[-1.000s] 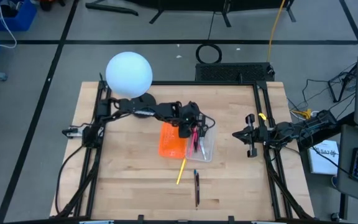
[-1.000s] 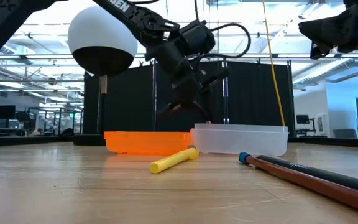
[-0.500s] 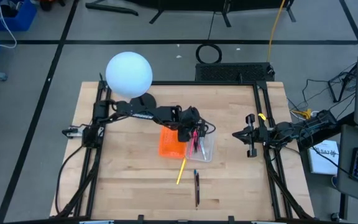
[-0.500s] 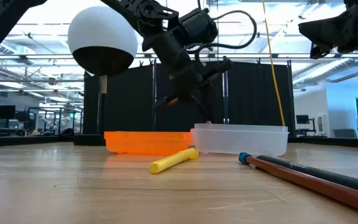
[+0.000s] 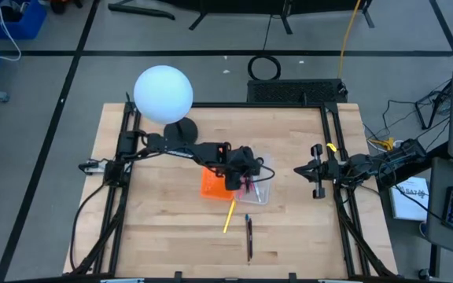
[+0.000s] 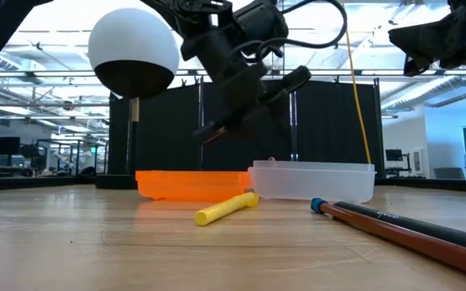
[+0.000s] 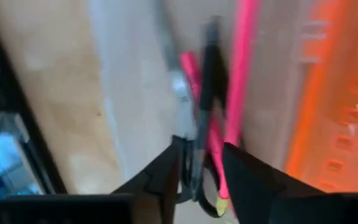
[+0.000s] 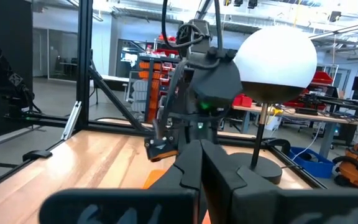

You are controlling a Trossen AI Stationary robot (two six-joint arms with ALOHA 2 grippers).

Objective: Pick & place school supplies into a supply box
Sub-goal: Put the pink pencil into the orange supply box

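My left gripper [image 5: 244, 174] hangs open over the clear supply box [image 5: 263, 189], which lies next to an orange perforated tray [image 5: 211, 183]. In its wrist view a black pen [image 7: 205, 106] shows in the gap between the parted fingers, unpinched, over a pink pen [image 7: 244, 68] and another pink stick in the box. A yellow pen [image 5: 230, 215] and a dark pen [image 5: 248, 237] lie on the table nearer the front edge. My right gripper [image 5: 299, 170] is shut and waits raised at the table's right edge.
A white globe lamp [image 5: 163, 93] on a dark round base [image 5: 182, 130] stands at the back left, close to my left arm. Black frame rails [image 5: 124, 169] run along both table sides. Bare wood lies in front of the pens [image 6: 136, 250].
My left gripper has moved a little toward the table's near edge over the supply box and now stands higher in the low view. The pens on the table and both trays have stayed in place.
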